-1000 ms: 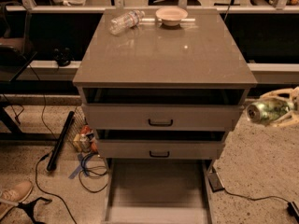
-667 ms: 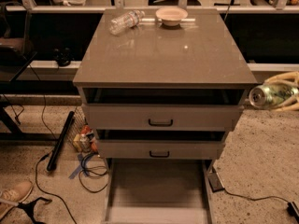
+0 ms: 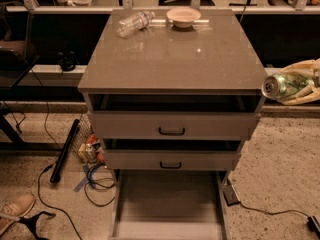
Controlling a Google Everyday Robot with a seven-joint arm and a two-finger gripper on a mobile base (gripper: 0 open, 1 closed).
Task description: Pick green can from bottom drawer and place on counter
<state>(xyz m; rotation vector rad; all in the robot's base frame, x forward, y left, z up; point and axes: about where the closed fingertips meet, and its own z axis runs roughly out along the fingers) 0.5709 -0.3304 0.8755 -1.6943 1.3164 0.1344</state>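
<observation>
The green can [image 3: 281, 86] lies sideways in my gripper [image 3: 300, 84] at the right edge of the view. Its silver end faces left, just right of the counter's front right corner and level with its edge. The gripper's pale fingers [image 3: 305, 100] are closed around the can. The counter [image 3: 175, 59] is the glossy grey-beige top of the cabinet. The bottom drawer [image 3: 167, 204] is pulled out at the bottom of the view, and its floor is bare.
A clear plastic bottle [image 3: 134, 23] lies at the counter's back left and a pale bowl [image 3: 183, 16] at the back middle. Two upper drawers with black handles [image 3: 171, 131] are slightly open. Cables, a black bar [image 3: 65, 151] and a shoe [image 3: 15, 211] lie on the floor at left.
The gripper with the green can has risen from beside the top drawer to the level of the counter's edge. The cabinet and counter objects have not moved.
</observation>
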